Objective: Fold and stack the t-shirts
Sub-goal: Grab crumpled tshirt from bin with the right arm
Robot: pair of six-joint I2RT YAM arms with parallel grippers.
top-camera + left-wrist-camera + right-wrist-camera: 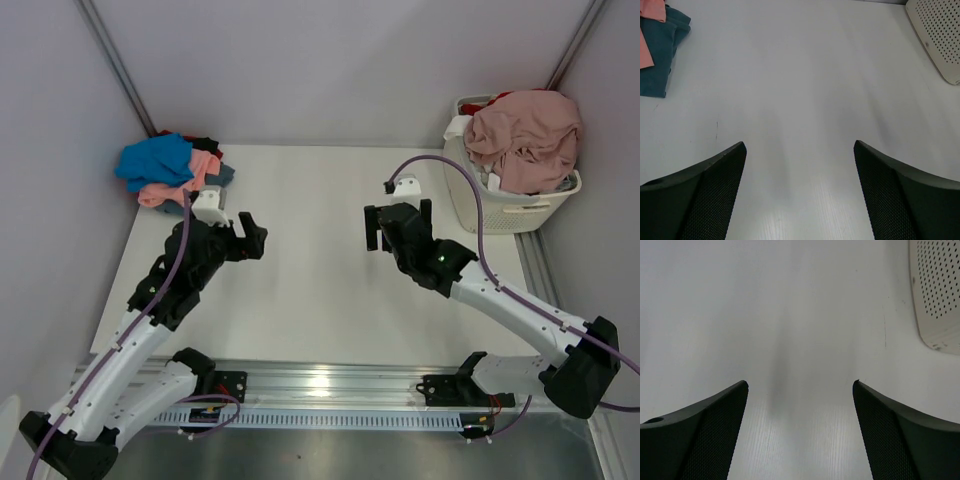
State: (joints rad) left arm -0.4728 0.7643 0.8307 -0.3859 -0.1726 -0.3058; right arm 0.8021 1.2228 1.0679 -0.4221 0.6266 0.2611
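Observation:
A pile of t-shirts (170, 165) lies at the table's back left corner, a blue one on top with salmon (195, 172) and slate (222, 176) cloth under it. In the left wrist view its slate edge (660, 55) and salmon edge (649, 25) show at the top left. A dusty-pink t-shirt (525, 135) is heaped in the basket at the back right. My left gripper (253, 237) hangs open over bare table, right of the pile; between its fingers (800, 147) there is nothing. My right gripper (398, 224) is open and empty too (800, 385), left of the basket.
The white perforated laundry basket (505, 212) stands at the table's back right corner; its wall shows in the left wrist view (940, 35) and the right wrist view (937, 290). Grey walls enclose the white table (310, 290) on three sides. A metal rail (330, 385) runs along the near edge.

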